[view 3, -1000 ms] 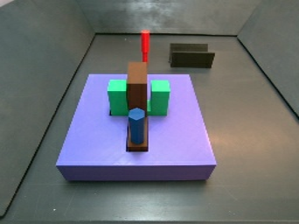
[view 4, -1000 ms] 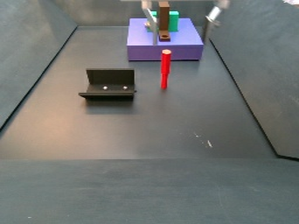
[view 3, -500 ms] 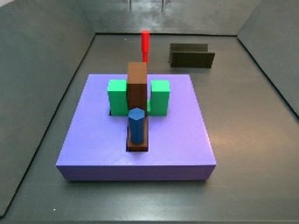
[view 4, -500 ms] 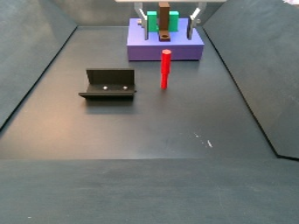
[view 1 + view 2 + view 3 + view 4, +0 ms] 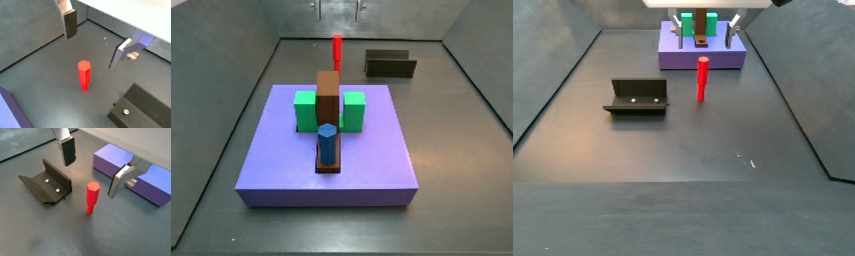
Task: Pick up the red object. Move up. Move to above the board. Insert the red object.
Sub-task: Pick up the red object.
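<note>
nothing of the task is done yet, judging by how things lie. the red object (image 5: 703, 79) stands upright on the dark floor, free of any grip, near the front of the purple slab (image 5: 702, 55) and apart from the fixture (image 5: 637, 97). the gripper (image 5: 97, 44) hangs above it with its jaws spread wide, one silver finger on each side of the peg's line and nothing between them. all four steps are left: grasp, lift, carry over, insert.

the board (image 5: 329, 100) sits on the slab between two green blocks (image 5: 306, 111), and a blue hexagonal peg (image 5: 327, 144) already stands in it near the slab's front edge.

in both wrist views the red peg's hexagonal top shows clearly below the open fingers (image 5: 67, 151), and they give the best sense that the gripper is roughly centred over it but well above. neither wrist view shows the board. a side view (image 5: 337, 48) shows the peg only as a thin red line behind the board, with just the finger tips at the frame's top edge, but lays out the board, its green blocks and the blue peg plainly.
</note>
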Controlling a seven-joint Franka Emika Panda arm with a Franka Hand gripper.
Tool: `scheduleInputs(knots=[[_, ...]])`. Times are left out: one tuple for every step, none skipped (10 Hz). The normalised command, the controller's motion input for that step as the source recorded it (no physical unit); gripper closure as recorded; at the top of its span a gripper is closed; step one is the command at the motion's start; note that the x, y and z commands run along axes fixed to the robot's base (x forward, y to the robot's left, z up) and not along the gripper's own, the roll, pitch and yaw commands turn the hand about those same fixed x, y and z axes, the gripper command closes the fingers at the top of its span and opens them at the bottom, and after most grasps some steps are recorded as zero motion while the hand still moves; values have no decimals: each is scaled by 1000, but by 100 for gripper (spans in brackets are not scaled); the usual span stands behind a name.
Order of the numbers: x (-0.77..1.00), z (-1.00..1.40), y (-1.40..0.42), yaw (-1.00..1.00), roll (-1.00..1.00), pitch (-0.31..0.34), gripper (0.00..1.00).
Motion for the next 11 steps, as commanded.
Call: scheduleInputs(knots=[[0, -117, 0, 0, -24, -9, 0], [0, -117, 0, 0, -7, -7, 0], [0, -120, -54, 0, -9, -11, 0], [0, -46, -174, 0, 0, 0, 0], [0, -29, -129, 0, 0, 0, 0], [0, -20, -111, 0, 3, 0, 0], [0, -31, -126, 0, 0, -1, 0], [0, -34, -129, 0, 0, -1, 0], [0, -43, -109, 0, 0, 0, 0], [0, -40, -80, 0, 0, 0, 0], [0, -46, -80, 0, 0, 0, 0]])
